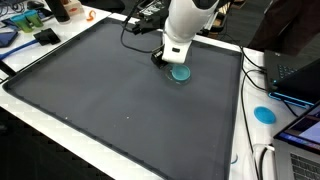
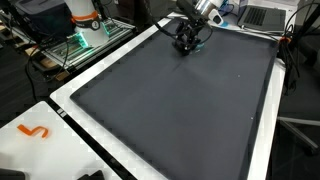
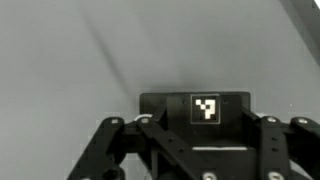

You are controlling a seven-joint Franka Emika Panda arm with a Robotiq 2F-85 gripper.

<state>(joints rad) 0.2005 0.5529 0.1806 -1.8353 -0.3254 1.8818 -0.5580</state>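
One teal cup: on the dark mat, near the worktop edge by the arm's base.
Handling: likely light, stiff, thin; pinch across its rim.
Gripper: low, at cup; finger spread cannot be told.

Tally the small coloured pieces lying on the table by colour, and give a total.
Blue pieces: 2
Orange hook: 1
Total: 3

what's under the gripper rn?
A teal cup is on the dark mat between the fingers. The gripper is low, at the cup; how far its fingers are open or closed cannot be told.
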